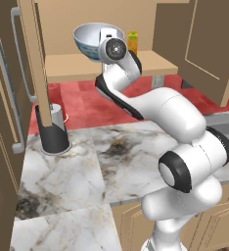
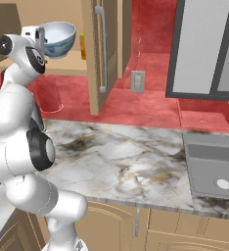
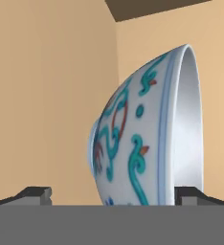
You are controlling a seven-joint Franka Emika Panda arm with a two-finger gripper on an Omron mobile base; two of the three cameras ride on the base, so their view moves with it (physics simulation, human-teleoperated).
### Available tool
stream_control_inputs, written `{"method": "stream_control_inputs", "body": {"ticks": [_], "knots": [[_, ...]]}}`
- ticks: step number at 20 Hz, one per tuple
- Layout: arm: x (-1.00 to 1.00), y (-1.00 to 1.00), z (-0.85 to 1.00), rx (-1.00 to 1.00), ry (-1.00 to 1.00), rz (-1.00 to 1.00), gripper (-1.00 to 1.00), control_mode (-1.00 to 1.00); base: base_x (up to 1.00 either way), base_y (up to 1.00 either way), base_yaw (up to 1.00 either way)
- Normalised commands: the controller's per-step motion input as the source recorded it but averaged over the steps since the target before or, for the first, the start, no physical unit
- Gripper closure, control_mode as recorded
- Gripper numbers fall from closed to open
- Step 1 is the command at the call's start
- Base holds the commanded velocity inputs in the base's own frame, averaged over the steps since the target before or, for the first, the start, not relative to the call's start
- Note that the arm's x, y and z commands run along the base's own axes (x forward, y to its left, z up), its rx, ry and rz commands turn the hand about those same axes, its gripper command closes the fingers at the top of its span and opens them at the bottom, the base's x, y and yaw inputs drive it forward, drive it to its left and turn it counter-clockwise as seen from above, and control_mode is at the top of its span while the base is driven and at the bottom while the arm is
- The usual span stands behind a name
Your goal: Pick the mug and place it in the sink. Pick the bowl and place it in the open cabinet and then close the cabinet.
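Note:
The white bowl (image 1: 90,41) with blue pattern stands upright inside the open tan cabinet, its foot low over the shelf (image 1: 72,68), seemingly resting on it. My gripper (image 1: 104,38) is at the bowl's right rim. In the hand view the bowl (image 3: 147,139) lies between the fingertips (image 3: 35,194), which are spread wide; my gripper (image 3: 112,194) is open. From the right base view the bowl (image 2: 57,38) is beside my gripper (image 2: 39,37). The grey sink (image 2: 204,162) lies at the counter's right end. The mug is out of view.
The cabinet's left door (image 1: 38,63) and right door (image 1: 209,44) stand open; the right door's bar handle (image 2: 102,49) faces the counter. A yellow carton (image 1: 132,43) stands on the shelf behind my wrist. A black cylinder (image 1: 53,132) stands on the marble counter (image 1: 116,157) below.

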Motion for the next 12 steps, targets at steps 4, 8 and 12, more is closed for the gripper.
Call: {"method": "stream_control_inputs", "body": {"ticks": [4, 8, 12], "knots": [[0.00, 0.09, 0.10, 0.00, -0.12, 0.00, -1.00, -1.00, 0.00, 0.00, 0.00], [0.00, 0.05, 0.24, 0.00, -0.11, 0.00, -1.00, -1.00, 0.00, 0.00, 0.00], [0.00, 0.00, 0.29, 0.00, 0.00, 0.00, -1.00, -1.00, 0.00, 0.00, 0.00]]}}
